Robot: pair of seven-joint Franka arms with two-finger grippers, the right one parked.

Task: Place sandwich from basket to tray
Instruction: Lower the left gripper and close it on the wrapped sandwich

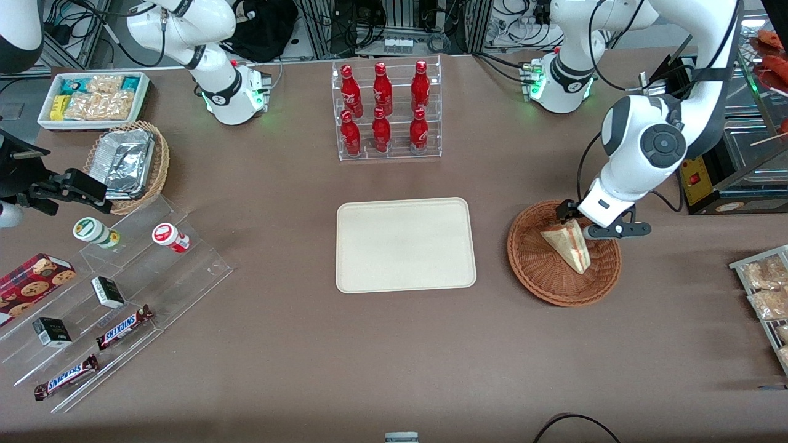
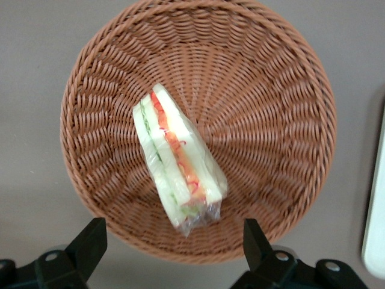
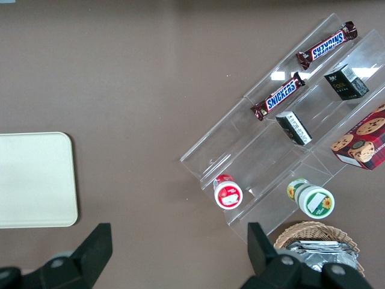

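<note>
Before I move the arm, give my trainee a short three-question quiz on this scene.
1. True or false: the sandwich lies in the basket.
2. The claw is: A) shut on the sandwich, B) open above the basket, C) over the tray.
3. How many red bottles stand in the clear rack?

Key: 1 true; 2 B; 3 six.

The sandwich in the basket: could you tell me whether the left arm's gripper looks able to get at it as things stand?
Probably yes. The gripper hangs open above the basket, and the wrapped sandwich lies alone there with nothing covering it.
</note>
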